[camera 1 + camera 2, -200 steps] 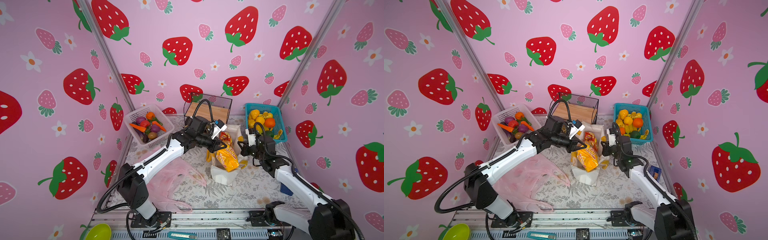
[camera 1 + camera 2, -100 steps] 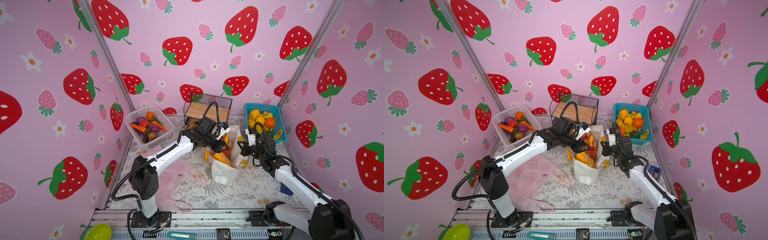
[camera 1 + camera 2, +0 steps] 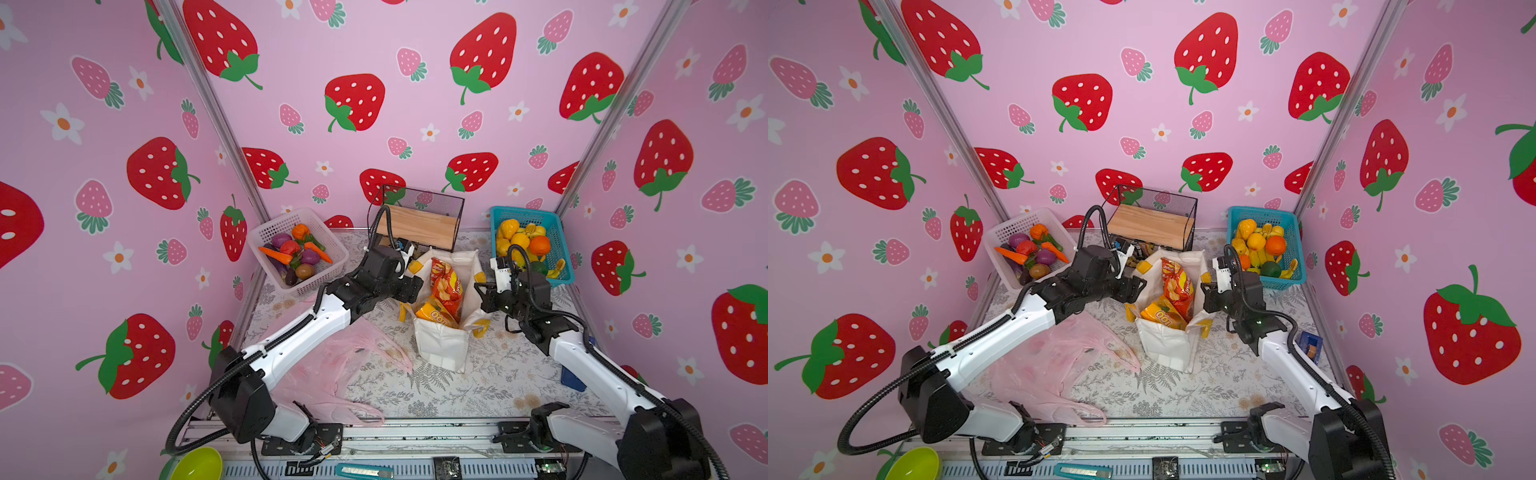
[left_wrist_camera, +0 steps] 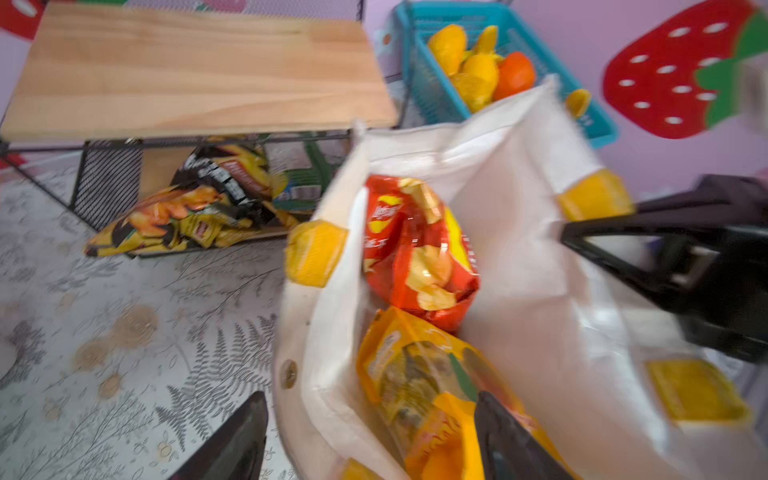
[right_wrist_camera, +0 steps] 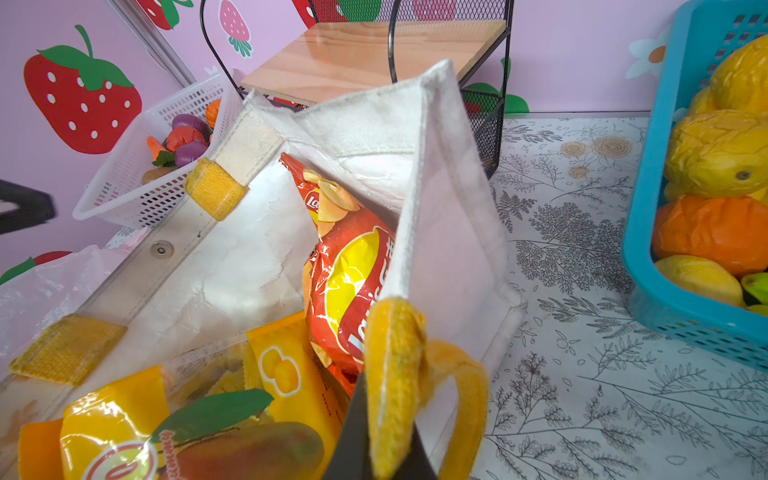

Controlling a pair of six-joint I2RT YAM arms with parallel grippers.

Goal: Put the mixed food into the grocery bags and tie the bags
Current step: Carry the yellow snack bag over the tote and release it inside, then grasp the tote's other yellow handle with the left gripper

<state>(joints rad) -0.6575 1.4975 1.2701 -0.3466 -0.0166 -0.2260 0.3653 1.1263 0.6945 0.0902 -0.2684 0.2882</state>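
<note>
Evidently the right gripper (image 5: 384, 453) pinches the handle (image 5: 395, 353) of the tote (image 3: 440, 353) to prop its mouth wide, while the left gripper (image 4: 372, 415) gapes empty over the packets (image 4: 415, 257) inside.

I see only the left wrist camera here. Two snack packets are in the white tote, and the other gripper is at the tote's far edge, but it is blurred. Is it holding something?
Observer: Yes. The right gripper is shut on one yellow handle of the white tote; its own wrist view shows this clearly.
Operator: Thank you. And the pink bag, where is it?
Observer: The pink bag lies crumpled on the table, left of the tote and toward the front edge.
Operator: Are there vegetables left to pack?
Observer: Yes. In both top views the toy vegetables lie in the white basket at the back left.
</note>
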